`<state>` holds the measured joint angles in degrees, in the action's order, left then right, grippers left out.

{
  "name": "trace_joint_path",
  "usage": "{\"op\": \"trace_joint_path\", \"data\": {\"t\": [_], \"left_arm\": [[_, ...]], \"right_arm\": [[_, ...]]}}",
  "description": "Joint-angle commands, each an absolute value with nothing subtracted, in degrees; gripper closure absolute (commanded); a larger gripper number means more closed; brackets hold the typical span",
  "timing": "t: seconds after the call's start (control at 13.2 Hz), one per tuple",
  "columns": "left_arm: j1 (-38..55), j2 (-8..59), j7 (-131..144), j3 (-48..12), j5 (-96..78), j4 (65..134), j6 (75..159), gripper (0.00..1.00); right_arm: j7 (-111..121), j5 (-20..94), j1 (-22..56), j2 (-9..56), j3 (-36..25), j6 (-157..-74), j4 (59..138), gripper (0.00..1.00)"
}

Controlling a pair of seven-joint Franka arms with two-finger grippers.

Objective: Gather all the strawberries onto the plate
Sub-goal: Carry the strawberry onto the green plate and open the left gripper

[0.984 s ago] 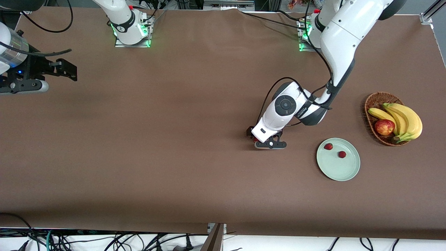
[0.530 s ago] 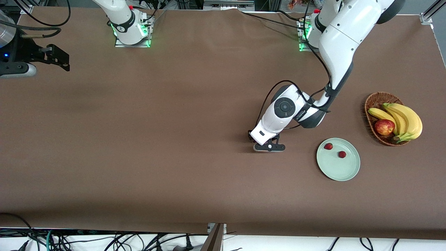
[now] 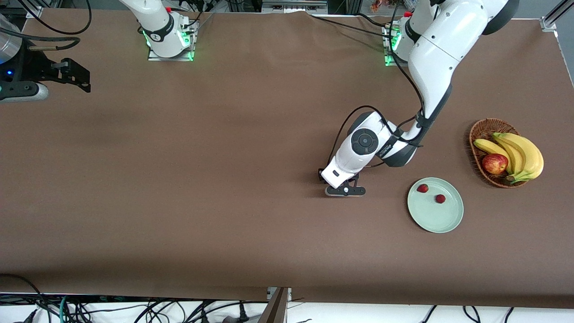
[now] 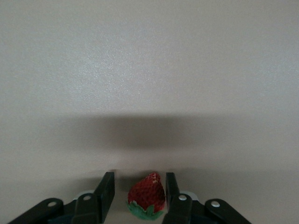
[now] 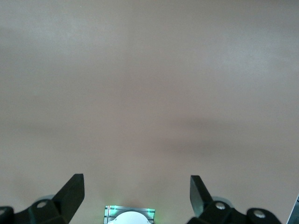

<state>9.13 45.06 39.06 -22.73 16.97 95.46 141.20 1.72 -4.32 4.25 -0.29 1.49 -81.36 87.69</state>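
- You have bare table (image 3: 224,179) all around the left gripper (image 3: 345,190).
- Between it and the plate (image 3: 444,220), nothing stands.
- The basket (image 3: 476,134) crowds the plate's edge farther from the camera.

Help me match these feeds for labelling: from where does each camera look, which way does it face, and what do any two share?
Front view: high across the table, facing both bases; shows both arms, the plate with two strawberries, the fruit basket.
Left wrist view: on the left arm's wrist, looking down at the table; shows the left gripper around the third strawberry.
Right wrist view: on the right wrist, over bare table; shows the right gripper, open.
Shared: front and left wrist views both show the left gripper.
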Motion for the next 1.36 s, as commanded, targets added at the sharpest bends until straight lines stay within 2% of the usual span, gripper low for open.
{"op": "trace_joint_path", "data": {"t": [0.0, 0.08, 0.68, 1.29], "left_arm": [[9.58, 45.44, 39.73, -22.59, 18.63, 94.39, 140.28, 0.82], [9.23, 45.09, 39.64, -22.59, 18.63, 94.39, 140.01, 0.85], [-1.92, 38.41, 25.61, -23.11, 17.84, 93.43, 132.45, 0.85], [-11.5, 38.58, -8.03, -22.94, 17.93, 91.41, 129.02, 0.84]], "right_arm": [[2.29, -4.66, 3.69, 0.18, 1.76, -80.77, 86.57, 0.0], [2.29, -4.66, 3.69, 0.18, 1.76, -80.86, 86.57, 0.0], [2.29, -4.57, 3.69, 0.18, 1.76, -80.6, 86.57, 0.0], [2.29, -4.57, 3.78, 0.18, 1.76, -80.68, 86.57, 0.0]]}}
